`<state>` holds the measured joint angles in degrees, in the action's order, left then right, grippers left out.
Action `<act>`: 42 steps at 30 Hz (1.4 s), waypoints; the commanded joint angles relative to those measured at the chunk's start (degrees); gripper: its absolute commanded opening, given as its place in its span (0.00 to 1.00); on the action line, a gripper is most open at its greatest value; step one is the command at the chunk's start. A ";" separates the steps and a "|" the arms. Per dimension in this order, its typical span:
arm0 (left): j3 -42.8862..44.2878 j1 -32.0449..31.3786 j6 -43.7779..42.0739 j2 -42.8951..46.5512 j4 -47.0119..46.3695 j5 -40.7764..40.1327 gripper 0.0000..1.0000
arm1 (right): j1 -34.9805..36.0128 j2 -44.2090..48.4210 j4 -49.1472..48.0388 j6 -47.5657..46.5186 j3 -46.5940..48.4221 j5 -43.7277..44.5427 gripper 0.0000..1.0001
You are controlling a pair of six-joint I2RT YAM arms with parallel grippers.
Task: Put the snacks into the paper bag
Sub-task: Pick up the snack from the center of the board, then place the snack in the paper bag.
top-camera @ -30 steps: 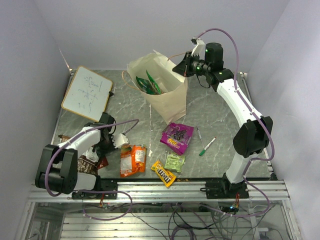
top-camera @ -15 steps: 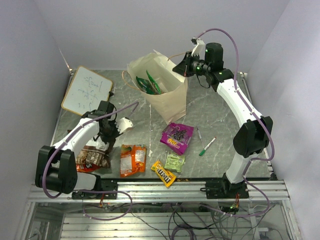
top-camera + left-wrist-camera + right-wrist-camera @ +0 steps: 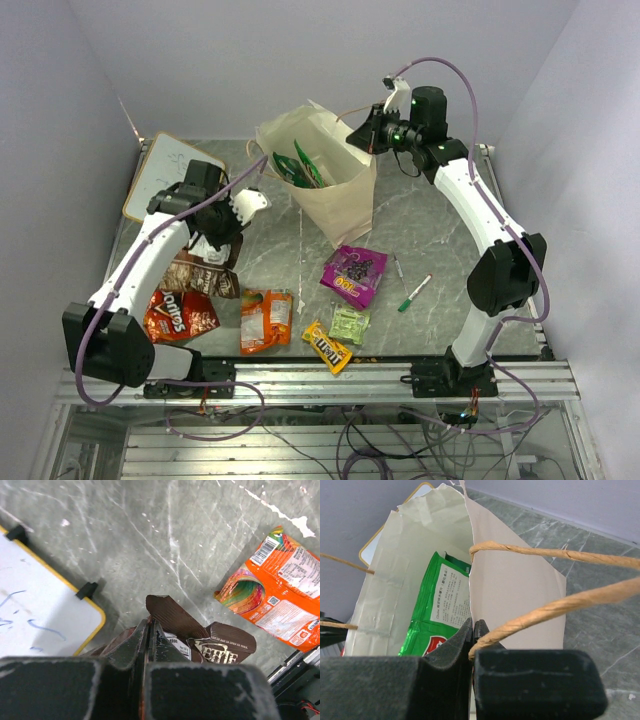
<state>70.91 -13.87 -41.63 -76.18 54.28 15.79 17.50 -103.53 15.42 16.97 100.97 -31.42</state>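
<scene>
The cream paper bag (image 3: 335, 205) stands at the table's back centre with green bags (image 3: 295, 168) inside. My right gripper (image 3: 360, 135) is shut on the bag's rim (image 3: 472, 615), one finger inside and one outside, next to a twisted handle. My left gripper (image 3: 215, 240) is shut on the brown bag (image 3: 200, 272) and holds it lifted above the table's left side; the bag hangs below the fingers (image 3: 150, 645). The red Doritos (image 3: 180, 315), orange bag (image 3: 265, 320), yellow M&M's (image 3: 327, 347), pale green packet (image 3: 349, 323) and purple pouch (image 3: 355, 273) lie on the table.
A wood-framed whiteboard (image 3: 150, 180) lies at the back left, also seen under the left wrist (image 3: 35, 615). Two marker pens (image 3: 413, 292) lie right of the purple pouch. The table's metal front rail (image 3: 320, 375) runs along the near edge.
My left arm has lifted the brown bag off the table and swung it up and back toward the paper bag, uncovering the red Doritos. The right arm has not moved.
</scene>
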 commanded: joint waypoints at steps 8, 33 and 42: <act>12.78 -0.46 7.86 9.08 4.49 -0.36 0.07 | 0.28 1.49 -1.30 -0.82 0.91 -3.51 0.00; 50.64 -0.32 29.86 4.93 1.17 10.76 0.07 | 1.53 -0.60 0.20 -1.87 5.43 -2.60 0.00; 63.08 5.63 41.19 2.17 -2.58 20.08 0.07 | 3.40 -1.92 1.41 -4.01 6.76 -0.13 0.00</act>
<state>129.78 -10.17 -7.29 -72.69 56.60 29.93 19.97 -105.10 18.35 14.59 105.06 -32.69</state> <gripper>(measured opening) 0.069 0.007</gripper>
